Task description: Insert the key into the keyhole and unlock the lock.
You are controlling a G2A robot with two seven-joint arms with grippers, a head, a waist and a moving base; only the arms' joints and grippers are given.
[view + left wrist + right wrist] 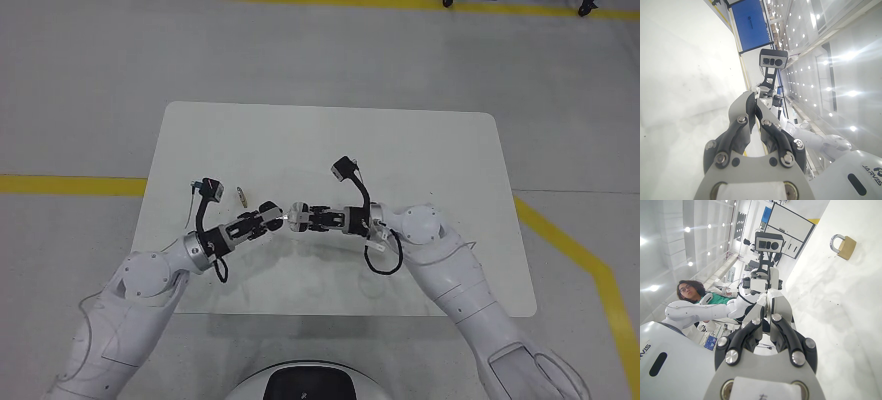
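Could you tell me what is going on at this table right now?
Both hands are shut and meet tip to tip above the table, the left hand against the right hand. Whatever they may pinch is too small to make out. The lock lies untouched on the table near the left arm, so unlocking has not begun.

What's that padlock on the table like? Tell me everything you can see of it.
The padlock has a squarish brass-coloured body and a shiny silver U-shaped shackle that looks closed. It lies on its narrow side edge on the white table, on its own. No key sticks out of it, and nothing but the table touches it.
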